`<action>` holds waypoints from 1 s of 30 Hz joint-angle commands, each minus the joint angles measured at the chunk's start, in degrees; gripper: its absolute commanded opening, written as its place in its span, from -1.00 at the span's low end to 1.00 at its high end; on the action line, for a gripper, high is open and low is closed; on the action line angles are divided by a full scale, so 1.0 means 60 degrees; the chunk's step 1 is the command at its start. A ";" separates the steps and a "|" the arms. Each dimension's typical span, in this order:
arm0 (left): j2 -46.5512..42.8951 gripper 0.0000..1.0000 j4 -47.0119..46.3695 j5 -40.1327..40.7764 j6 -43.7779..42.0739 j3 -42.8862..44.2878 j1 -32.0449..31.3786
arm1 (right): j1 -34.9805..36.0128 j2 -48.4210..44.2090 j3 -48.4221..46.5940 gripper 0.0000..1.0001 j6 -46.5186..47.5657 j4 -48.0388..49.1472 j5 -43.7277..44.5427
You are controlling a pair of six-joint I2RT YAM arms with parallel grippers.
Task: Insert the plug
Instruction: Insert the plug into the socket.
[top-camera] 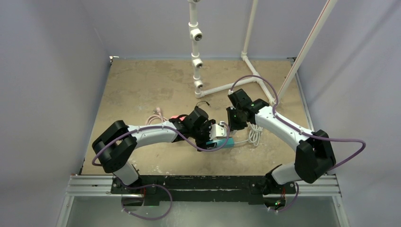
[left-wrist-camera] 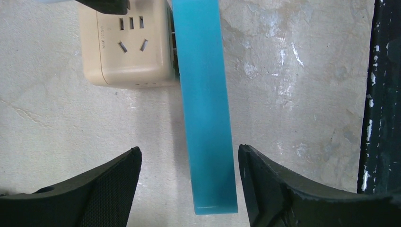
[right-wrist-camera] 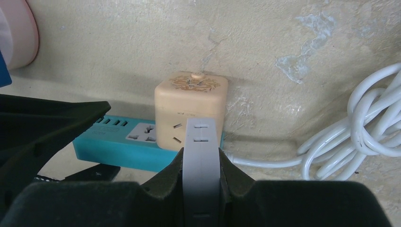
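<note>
A teal power strip [left-wrist-camera: 203, 94] lies on the table with a beige cube adapter [left-wrist-camera: 127, 47] sitting on it, its sockets showing. My left gripper [left-wrist-camera: 189, 161] is open, its fingers standing either side of the strip's end with gaps on both sides. My right gripper [right-wrist-camera: 201, 163] is shut on a grey plug [right-wrist-camera: 201, 142], which points at the cube adapter [right-wrist-camera: 190, 106] and overlaps its socket face; the prongs are hidden. In the top view both grippers, the left gripper [top-camera: 207, 134] and the right gripper [top-camera: 231, 124], meet at the cube [top-camera: 218, 131].
A coiled white cable [right-wrist-camera: 364, 127] lies right of the strip [right-wrist-camera: 118, 149]. A pink object [right-wrist-camera: 19, 38] sits just behind my left arm. A white pipe frame [top-camera: 196, 47] stands at the back of the table. A pink cable [top-camera: 156, 116] lies behind my left arm.
</note>
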State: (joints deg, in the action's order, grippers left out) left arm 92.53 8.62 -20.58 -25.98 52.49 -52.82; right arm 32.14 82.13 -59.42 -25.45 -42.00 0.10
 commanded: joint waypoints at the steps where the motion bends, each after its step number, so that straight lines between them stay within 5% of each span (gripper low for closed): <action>1: 0.0140 0.45 -0.0184 -0.0146 -0.0218 -0.0003 0.0047 | 0.0021 -0.0091 -0.0145 -1.00 0.0087 0.0350 0.0085; 30: 0.0058 0.23 -0.0476 -0.0204 0.0134 -0.0187 0.0087 | 0.0254 0.0074 0.0250 -1.00 -0.0101 0.0510 -0.0002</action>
State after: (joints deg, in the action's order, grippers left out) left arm 93.27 7.70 -20.75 -26.00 51.64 -52.53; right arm 33.36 82.83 -58.52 -25.76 -39.44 0.25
